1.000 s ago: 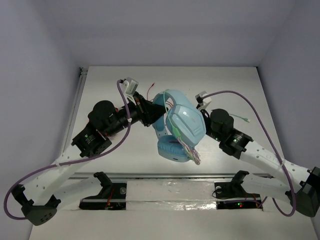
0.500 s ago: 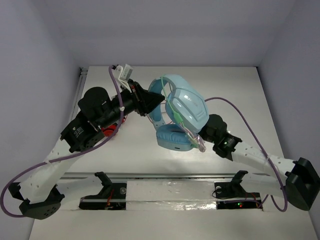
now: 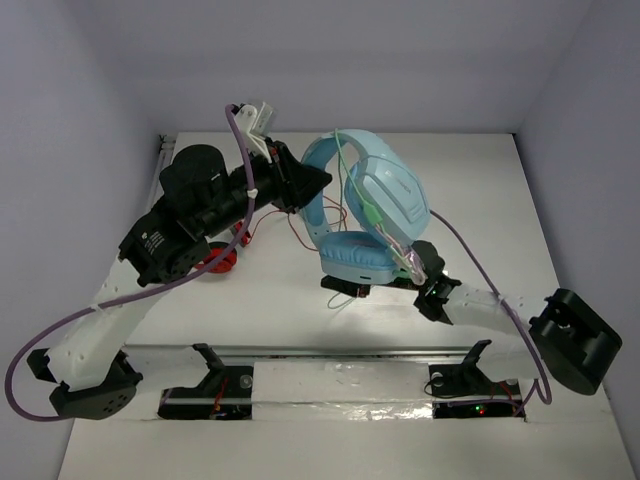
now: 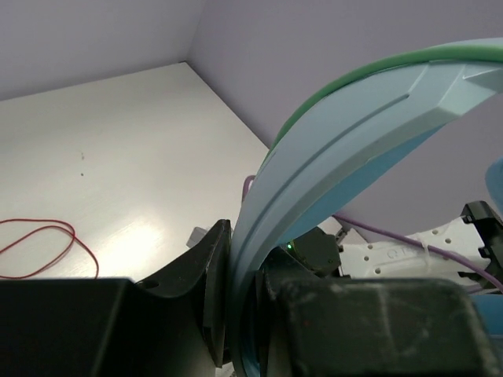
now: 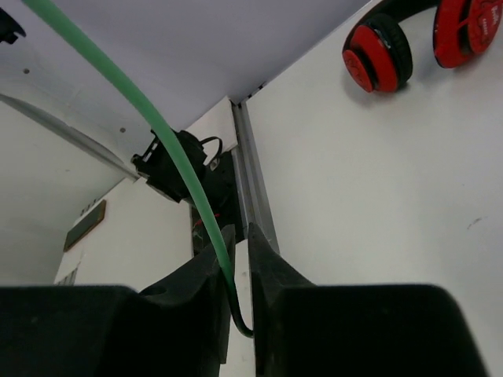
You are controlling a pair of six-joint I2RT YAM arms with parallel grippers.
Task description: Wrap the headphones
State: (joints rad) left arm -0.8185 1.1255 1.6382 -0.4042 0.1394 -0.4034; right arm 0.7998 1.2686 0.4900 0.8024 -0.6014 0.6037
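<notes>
Now the right gripper has closed on the green cable (apparently pinching it); the left gripper keeps the headphones clamped by the headband, so winding can start.

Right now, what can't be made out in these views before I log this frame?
- Red headphones: top view, mostly under the left arm; right wrist view, cut by the top edge.
- Right end effector: top view, partly under the blue headphones; right wrist view, its fingers cover the contact, so a clamp on the green cable is unclear.
- Ear cups: left wrist view, cut off at the right edge; only the headband shows.
</notes>
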